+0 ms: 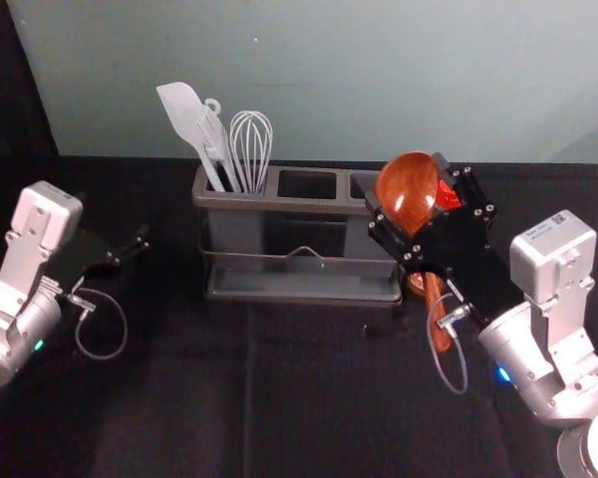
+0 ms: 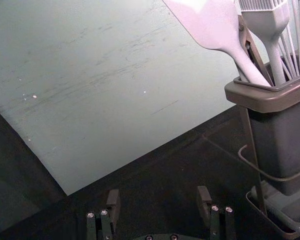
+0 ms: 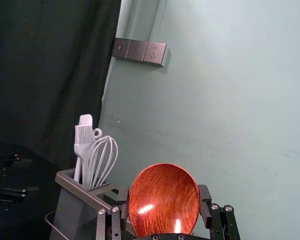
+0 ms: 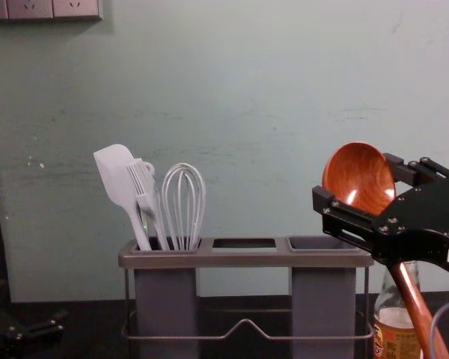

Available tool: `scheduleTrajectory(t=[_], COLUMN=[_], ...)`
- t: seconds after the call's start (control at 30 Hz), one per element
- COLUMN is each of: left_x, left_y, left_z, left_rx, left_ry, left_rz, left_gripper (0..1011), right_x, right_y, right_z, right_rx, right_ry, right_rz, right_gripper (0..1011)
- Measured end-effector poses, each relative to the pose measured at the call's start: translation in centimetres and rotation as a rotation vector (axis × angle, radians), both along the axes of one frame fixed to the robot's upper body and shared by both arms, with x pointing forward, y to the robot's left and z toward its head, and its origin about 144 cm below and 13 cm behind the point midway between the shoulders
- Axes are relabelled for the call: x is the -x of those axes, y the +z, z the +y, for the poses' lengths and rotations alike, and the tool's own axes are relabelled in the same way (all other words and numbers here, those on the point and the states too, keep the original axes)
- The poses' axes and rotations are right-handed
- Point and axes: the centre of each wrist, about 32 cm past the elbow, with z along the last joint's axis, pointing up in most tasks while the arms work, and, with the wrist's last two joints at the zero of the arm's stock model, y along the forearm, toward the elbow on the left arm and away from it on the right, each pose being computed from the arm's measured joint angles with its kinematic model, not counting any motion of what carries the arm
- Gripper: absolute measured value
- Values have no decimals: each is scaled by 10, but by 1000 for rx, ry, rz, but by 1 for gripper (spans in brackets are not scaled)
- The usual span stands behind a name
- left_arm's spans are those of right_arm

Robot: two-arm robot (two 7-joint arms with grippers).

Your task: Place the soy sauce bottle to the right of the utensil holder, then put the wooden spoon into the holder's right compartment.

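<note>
Wooden spoon (image 4: 359,178) up in R gripper (image 4: 352,177), low handle = main snag risk

Biggest worry prob. the handle (image 4: 413,303): in chest view it slants down to the lower right corner, well below the rim of the utensil holder (image 4: 243,258). Moved L w/o more lift, it could hit the holder's side or rim & shove it. Soy sauce bottle (image 4: 395,329) stands at lower right of that view, just R of the holder, w/ the handle passing in front, so a low swing might clip & tip it. Tilt matters too: unless straightened, the tip may miss the right compartment (image 4: 328,243) or jam on its edge. Smooth round bowl could also twist in the grip if the handle catches; let go too early, the spoon may flop out.

Spoon vs. fingers: bowl (image 3: 164,199) sits btwn the R fingers, one each side, at bottom centre of R wrist view; they're parted approx. the bowl's width & look closed onto it. Handle hangs below the grip, right of centre in head view, its end free.

L gripper (image 2: 158,191) idle, mid-left of head view; fingers wide apart, nothing btwn them
</note>
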Motion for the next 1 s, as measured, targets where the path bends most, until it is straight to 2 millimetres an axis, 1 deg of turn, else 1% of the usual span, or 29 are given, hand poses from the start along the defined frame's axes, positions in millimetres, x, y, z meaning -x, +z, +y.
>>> scheduleTrajectory(t=[0.4, 0.5, 0.6, 0.67, 0.73, 0.83, 0.93, 0.97, 1.0], left_x=[0, 0, 0, 0, 0, 0, 0, 0, 0], left_y=[0, 0, 0, 0, 0, 0, 0, 0, 0], left_z=[0, 0, 0, 0, 0, 0, 0, 0, 0], left_rx=[0, 0, 0, 0, 0, 0, 0, 0, 0], left_ry=[0, 0, 0, 0, 0, 0, 0, 0, 0], left_rz=[0, 0, 0, 0, 0, 0, 0, 0, 0], left_gripper=[1005, 1005, 1005, 1005, 1005, 1005, 1005, 1005, 1005], right_x=[0, 1, -2, -6, -18, -29, -47, -47, -54], right_y=[0, -4, -4, -2, 6, 13, 26, 26, 31], right_z=[0, -5, -7, -8, -6, -5, 1, 1, 4], right_rx=[0, -6, -15, -22, -36, -46, -53, -53, -56], right_ry=[4, 2, 0, 2, 14, 28, 55, 55, 69], right_rz=[1, -12, -50, -73, -114, -141, -174, -174, -183], right_gripper=[840, 840, 840, 840, 840, 840, 840, 840, 840])
